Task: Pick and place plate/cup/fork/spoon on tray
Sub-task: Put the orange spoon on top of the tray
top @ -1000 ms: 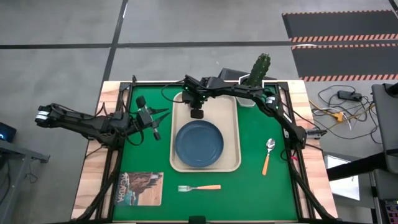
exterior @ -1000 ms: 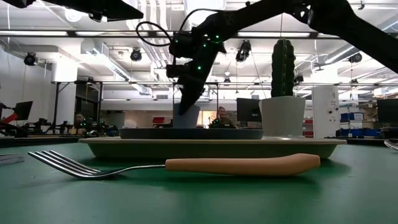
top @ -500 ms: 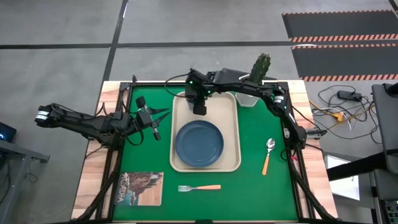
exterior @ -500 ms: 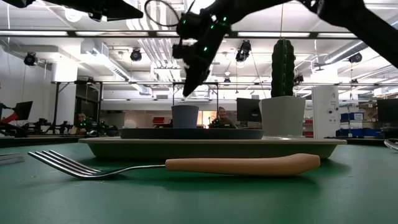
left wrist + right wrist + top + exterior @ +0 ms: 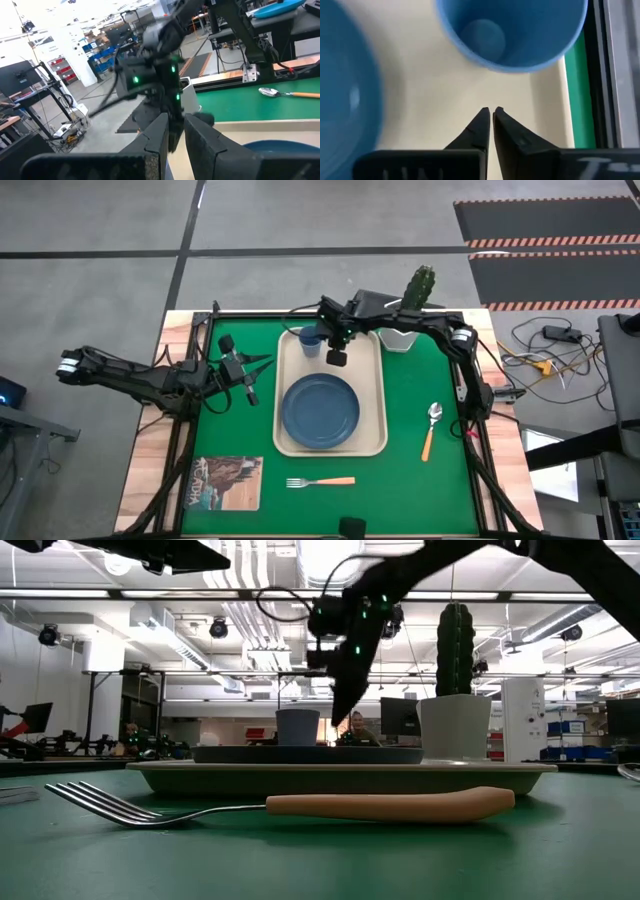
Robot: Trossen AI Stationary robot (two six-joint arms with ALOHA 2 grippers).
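Observation:
The small blue cup (image 5: 310,340) stands upright on its base in the far left corner of the cream tray (image 5: 372,435); it also shows in the right wrist view (image 5: 510,30) and the low view (image 5: 298,727). The dark blue plate (image 5: 320,408) lies flat on the tray's near half. My right gripper (image 5: 338,358) hovers shut above the tray, just right of the cup, touching nothing. The spoon (image 5: 431,430) lies on the green mat right of the tray. The fork (image 5: 320,481) lies on the mat in front of the tray. My left gripper (image 5: 262,363) waits shut left of the tray.
A white pot with a cactus (image 5: 405,330) stands at the tray's far right corner. A picture-covered booklet (image 5: 225,482) lies at the near left. The green mat between the tray and the spoon is bare.
My right gripper has moved sideways from the cup toward the table's right edge, still above the tray. The cup stays standing in the tray's far left corner, now uncovered in the high view.

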